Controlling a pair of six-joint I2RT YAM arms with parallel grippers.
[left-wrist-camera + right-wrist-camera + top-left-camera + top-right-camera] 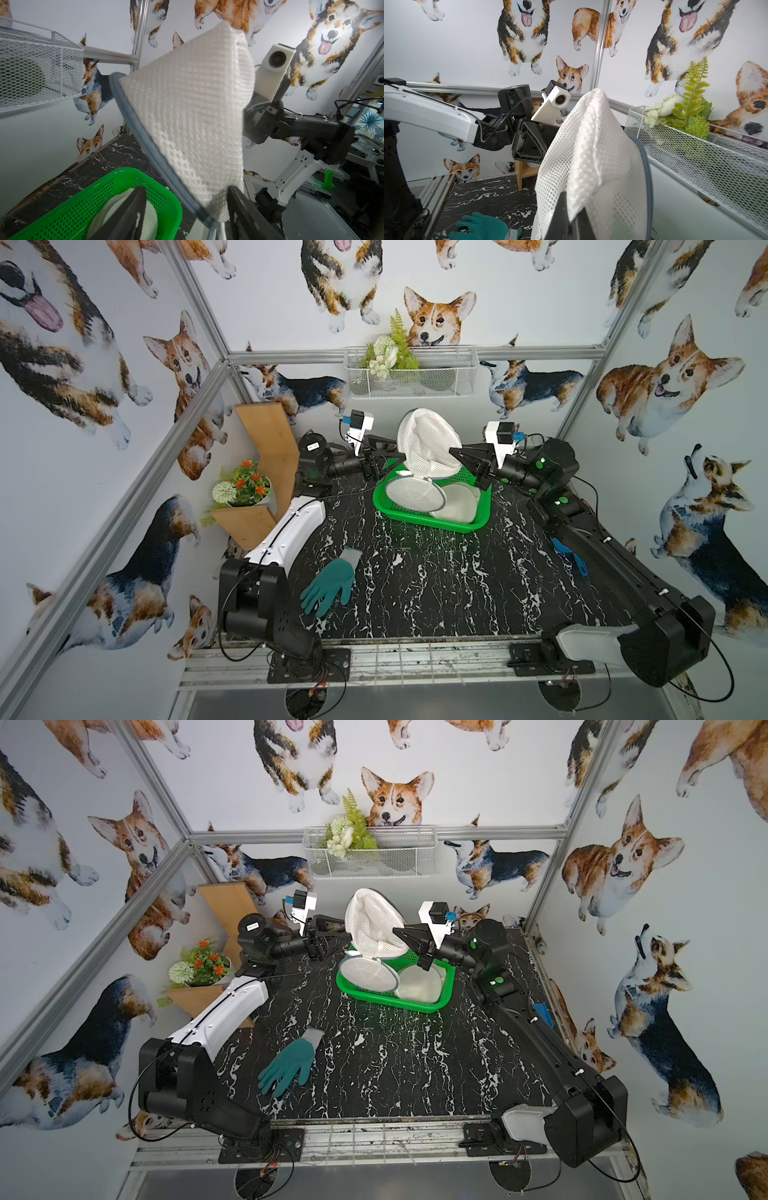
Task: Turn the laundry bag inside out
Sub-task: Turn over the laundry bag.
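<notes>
The laundry bag [428, 443] [374, 923] is a white mesh pouch with a grey rim, held upright above the green basket [419, 519] in both top views. My right gripper [452, 453] [395, 933] [574, 209] is shut on a fold of the bag's mesh [591, 155]. My left gripper [392, 456] [186, 195] stands open on the bag's other side. The bag's lower corner and grey rim [187, 114] hang between its spread fingers, close against one of them. In the top views the bag partly hides the left gripper's tips.
The green basket [386, 1003] [176, 207] holds a flat beige cloth pad [415, 493]. A green glove [330, 585] lies on the dark marble table. A white wire basket with fake plants [411, 373] hangs on the back wall. A wooden shelf with a flower pot [249, 489] stands at the left.
</notes>
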